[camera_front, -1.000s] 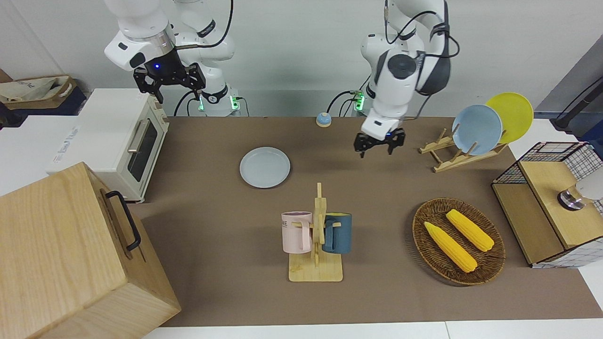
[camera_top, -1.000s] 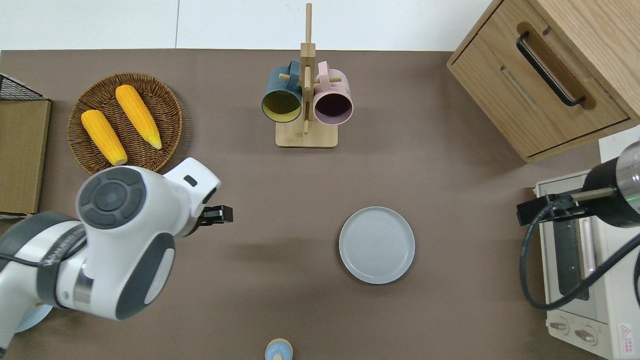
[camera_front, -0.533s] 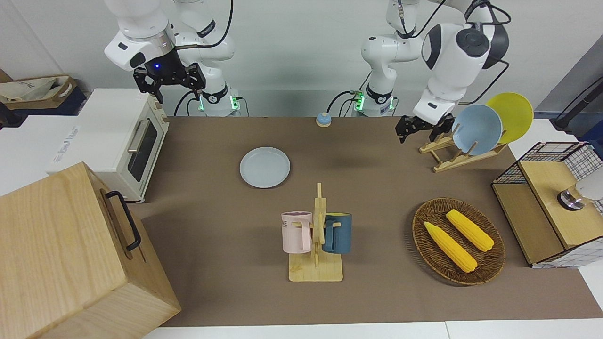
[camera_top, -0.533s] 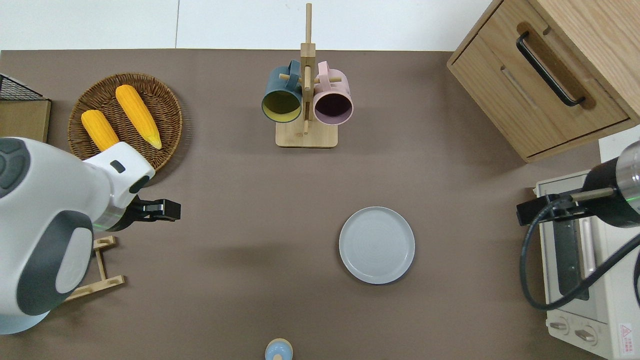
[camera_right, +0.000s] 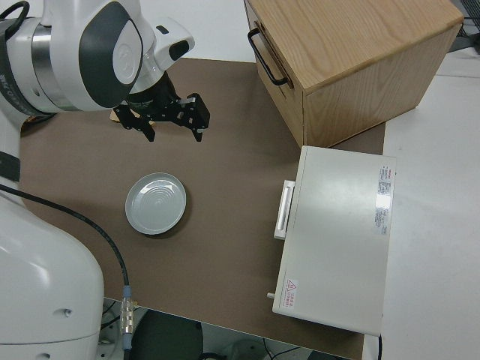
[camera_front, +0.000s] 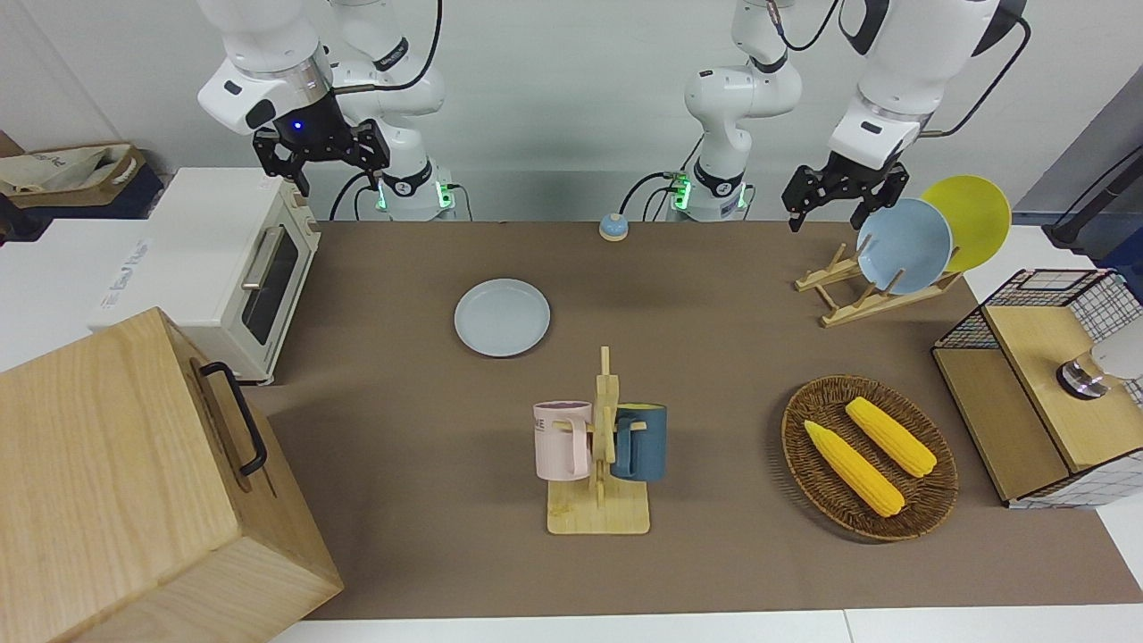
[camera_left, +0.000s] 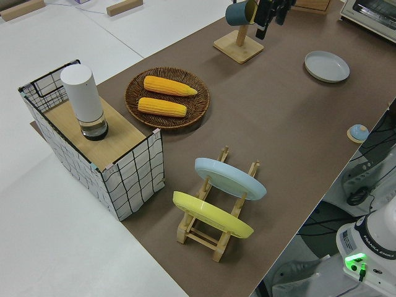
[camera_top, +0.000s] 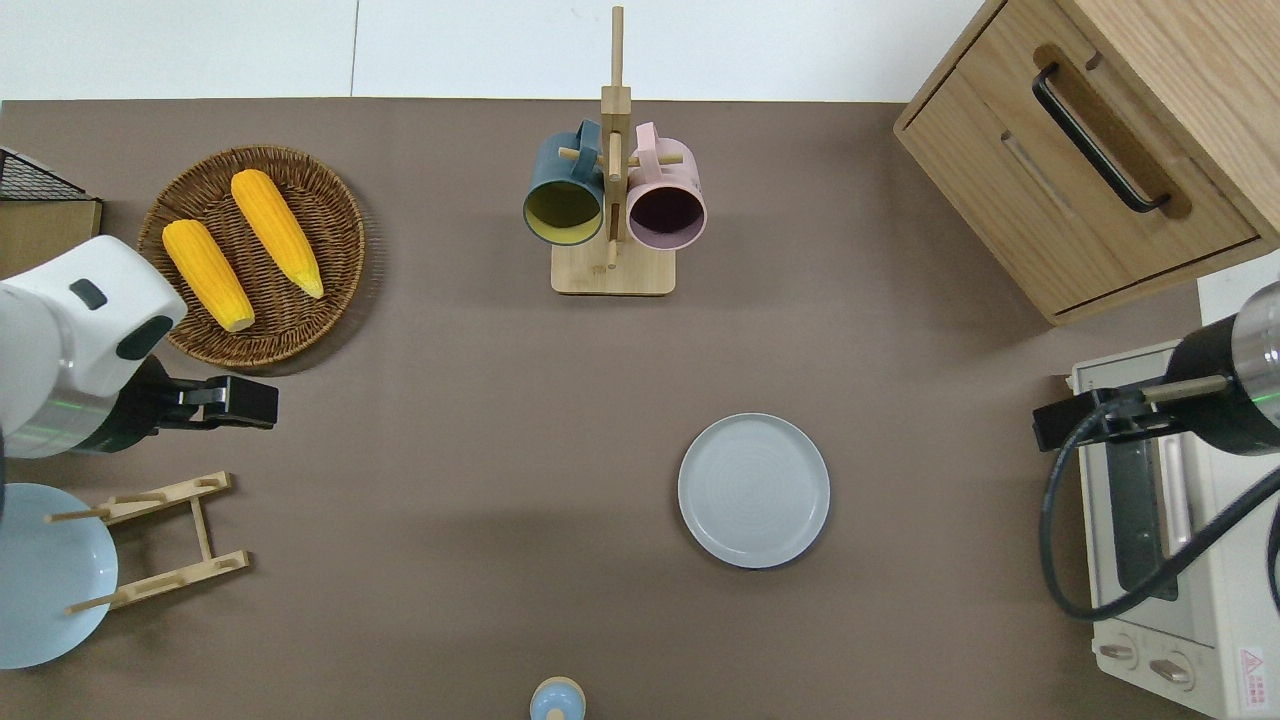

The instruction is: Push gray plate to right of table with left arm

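The gray plate [camera_top: 754,491] lay flat on the surface [camera_top: 480,420], in the half toward the right arm's end, with nothing touching it. The left gripper [camera_front: 842,190] hung high, well apart from it, fingers spread. The right arm was parked. The push looked done.

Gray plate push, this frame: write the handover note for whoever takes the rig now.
Left gripper: open, empty, up in the air over bare table between the wicker basket and the plate rack.
Right gripper: open, parked.
Gray plate: flat on the table, toward the right arm's end, nearer to the robots than the mug rack, nothing touching it.
Done: the plate appears already pushed over.
Left: probably only parking the left arm; confirm the plate's spot is acceptable.
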